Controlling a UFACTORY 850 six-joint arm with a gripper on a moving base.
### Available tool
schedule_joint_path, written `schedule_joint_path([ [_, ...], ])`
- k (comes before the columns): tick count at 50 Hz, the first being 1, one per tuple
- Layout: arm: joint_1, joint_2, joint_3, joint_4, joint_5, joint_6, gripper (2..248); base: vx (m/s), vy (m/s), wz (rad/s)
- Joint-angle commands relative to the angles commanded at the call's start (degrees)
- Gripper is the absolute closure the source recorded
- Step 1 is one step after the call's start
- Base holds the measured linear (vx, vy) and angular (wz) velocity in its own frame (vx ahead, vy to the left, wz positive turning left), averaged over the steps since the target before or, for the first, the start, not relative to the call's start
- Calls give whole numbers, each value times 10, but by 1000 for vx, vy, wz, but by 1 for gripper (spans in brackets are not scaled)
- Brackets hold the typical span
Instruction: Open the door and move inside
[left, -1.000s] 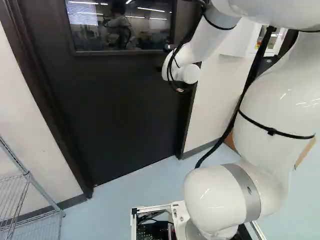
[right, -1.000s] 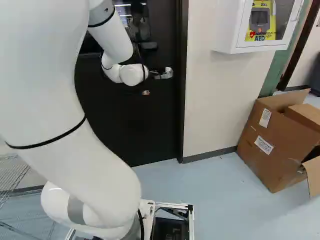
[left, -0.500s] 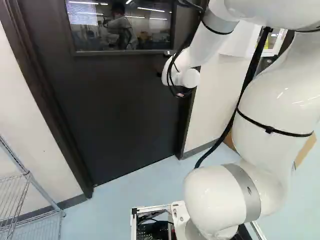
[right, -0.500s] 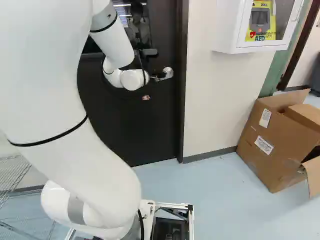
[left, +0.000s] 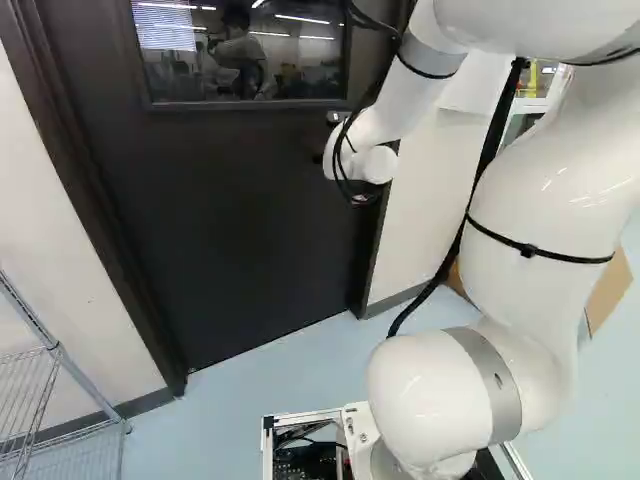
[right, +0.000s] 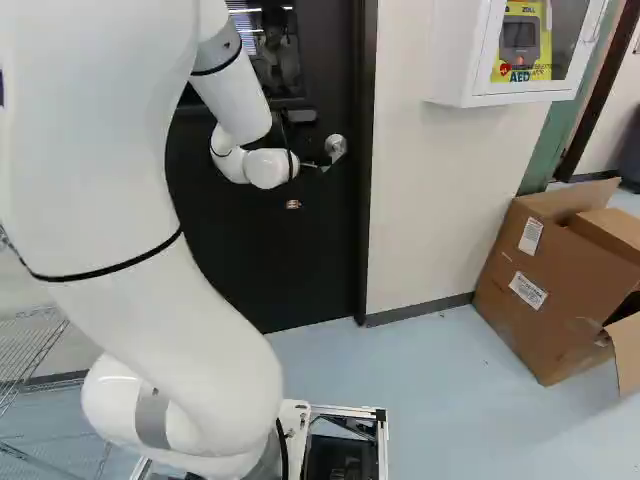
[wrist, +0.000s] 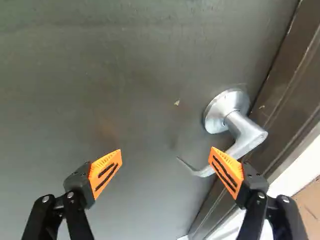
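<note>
Wrist view: gripper (wrist: 166, 149) spread wide, empty; curved metal lever handle (wrist: 246, 136) near the latch-side edge of the dark door (wrist: 125, 75), probably springy and slick, best taken towards its tip.

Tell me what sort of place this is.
Likely a lab or workshop room, by its doorway: a dark door with a window and metal lever handle, a white wall cabinet holding a yellow device, and a wire rack beside the door.
</note>
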Motion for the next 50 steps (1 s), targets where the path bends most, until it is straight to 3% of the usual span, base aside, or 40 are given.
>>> schedule_joint_path([
  [50,0,-47,0,12,0,0,3,0,0,0],
])
